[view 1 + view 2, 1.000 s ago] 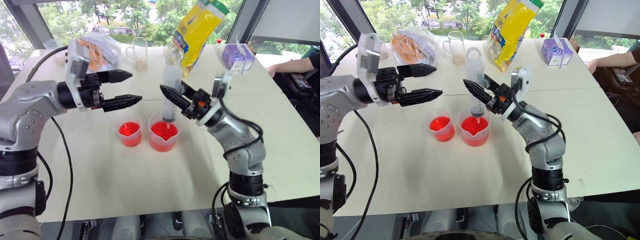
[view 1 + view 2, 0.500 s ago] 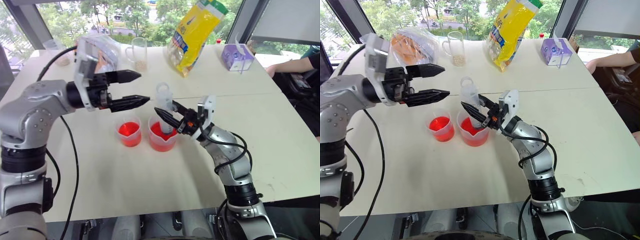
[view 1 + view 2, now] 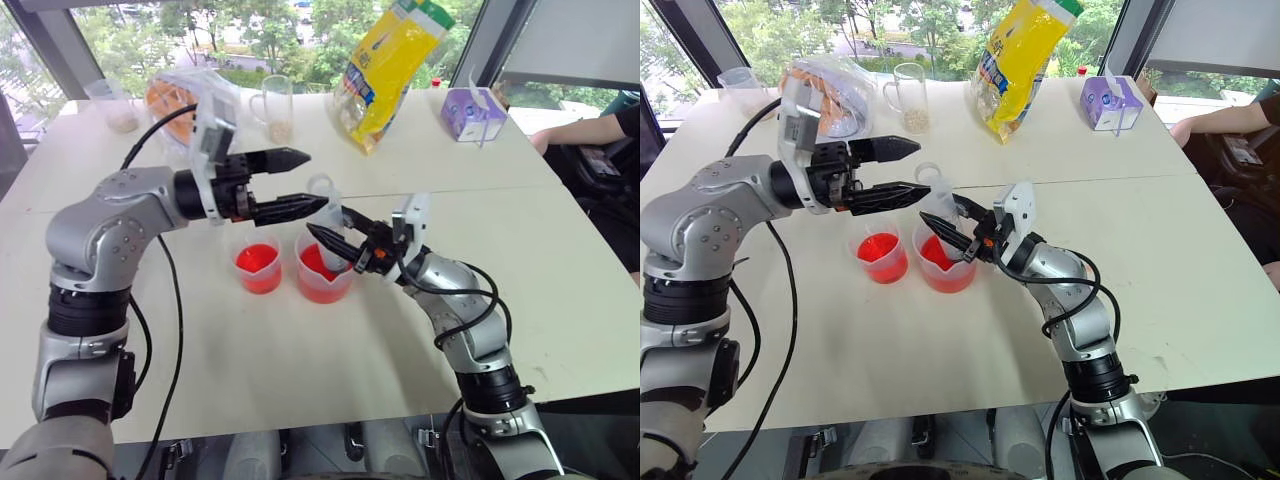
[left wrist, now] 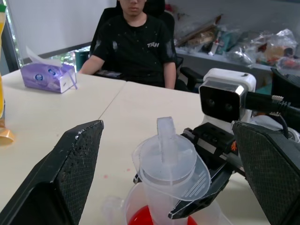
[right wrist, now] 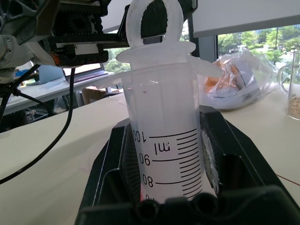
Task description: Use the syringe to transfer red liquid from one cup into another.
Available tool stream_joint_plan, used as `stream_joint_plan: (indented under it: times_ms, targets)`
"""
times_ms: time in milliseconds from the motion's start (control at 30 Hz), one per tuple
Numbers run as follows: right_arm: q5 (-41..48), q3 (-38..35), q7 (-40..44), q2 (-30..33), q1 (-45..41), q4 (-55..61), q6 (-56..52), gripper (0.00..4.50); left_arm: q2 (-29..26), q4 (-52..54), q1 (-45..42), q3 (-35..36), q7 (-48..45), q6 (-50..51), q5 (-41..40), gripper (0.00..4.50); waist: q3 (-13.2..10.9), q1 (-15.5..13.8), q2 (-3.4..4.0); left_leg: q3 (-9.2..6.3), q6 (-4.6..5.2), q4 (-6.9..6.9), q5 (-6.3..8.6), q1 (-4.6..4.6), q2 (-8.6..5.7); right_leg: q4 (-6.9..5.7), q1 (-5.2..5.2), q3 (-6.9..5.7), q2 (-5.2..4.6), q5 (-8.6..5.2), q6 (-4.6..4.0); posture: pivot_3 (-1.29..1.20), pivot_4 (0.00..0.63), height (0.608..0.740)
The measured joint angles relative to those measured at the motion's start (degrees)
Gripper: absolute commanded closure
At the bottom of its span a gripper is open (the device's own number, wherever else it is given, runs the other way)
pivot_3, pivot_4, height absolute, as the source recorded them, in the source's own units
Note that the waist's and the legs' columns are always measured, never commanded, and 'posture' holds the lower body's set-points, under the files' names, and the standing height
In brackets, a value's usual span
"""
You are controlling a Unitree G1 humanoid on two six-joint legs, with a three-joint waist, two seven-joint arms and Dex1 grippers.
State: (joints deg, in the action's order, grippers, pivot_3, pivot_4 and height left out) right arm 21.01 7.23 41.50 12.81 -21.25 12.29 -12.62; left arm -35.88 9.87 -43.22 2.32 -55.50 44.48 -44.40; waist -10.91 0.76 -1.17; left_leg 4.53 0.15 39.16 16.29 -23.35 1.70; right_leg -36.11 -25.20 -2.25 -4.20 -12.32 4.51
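The right gripper (image 3: pixel 335 243) clamps the syringe (image 3: pixel 331 215) upright, tip down in the larger measuring cup (image 3: pixel 325 270) of red liquid (image 3: pixel 946 258); the left gripper (image 3: pixel 305 182), jaws wide, flanks the plunger (image 4: pixel 167 139), which it must likely grip and draw up. The smaller cup (image 3: pixel 259 267) stands just beside.

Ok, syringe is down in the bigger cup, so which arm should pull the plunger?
Left. The right gripper is shut on the syringe, steadying it over the larger cup. The left gripper is open beside the plunger ring, its fingers either side of the plunger top in the left wrist view.
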Motion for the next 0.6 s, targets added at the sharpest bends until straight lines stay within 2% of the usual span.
stream_joint_plan:
  times_ms: [67,167,367,400,600]
  targets:
    - [0.0,0.08,0.0,0.02,-0.05,0.0,0.03,3.13,0.0,-0.04,0.0,-1.01,0.2,0.01,0.65,0.0,0.0,0.0,0.0,0.0,0.0,0.0,0.0,0.0,0.0,0.0,0.0,0.0,0.0,0.0,0.0,0.0,0.15,0.74]
    - [-0.03,0.39,0.02,0.08,-0.2,-0.01,0.05,3.13,0.11,-0.12,0.0,-1.56,0.39,0.08,1.29,0.89,0.0,0.07,0.0,0.0,0.0,0.0,0.0,0.01,0.01,0.0,0.0,0.0,0.0,0.0,0.0,0.0,0.15,0.74]
    - [-0.06,0.53,0.03,0.16,-0.26,-0.02,0.07,3.13,0.37,-0.12,0.0,-1.65,0.36,0.24,1.41,4.07,0.0,0.03,0.0,0.0,0.0,0.0,0.0,0.0,0.02,0.0,0.0,0.0,0.01,0.0,0.0,0.0,0.15,0.74]
    - [-0.08,0.51,-0.01,0.18,-0.27,-0.02,0.07,3.13,0.4,-0.11,0.0,-1.66,0.24,0.29,1.33,4.48,0.0,0.03,0.0,0.0,0.0,0.0,0.0,0.0,0.02,0.0,0.0,0.0,0.01,0.0,0.0,0.0,0.15,0.74]
    - [0.0,0.6,0.04,0.45,-0.38,0.03,-0.22,3.13,0.44,-0.11,0.0,-1.65,-0.24,0.37,1.29,4.48,0.0,0.03,0.0,0.0,-0.01,0.0,-0.01,0.01,0.02,0.0,0.0,0.01,0.02,0.0,0.0,0.0,0.15,0.74]
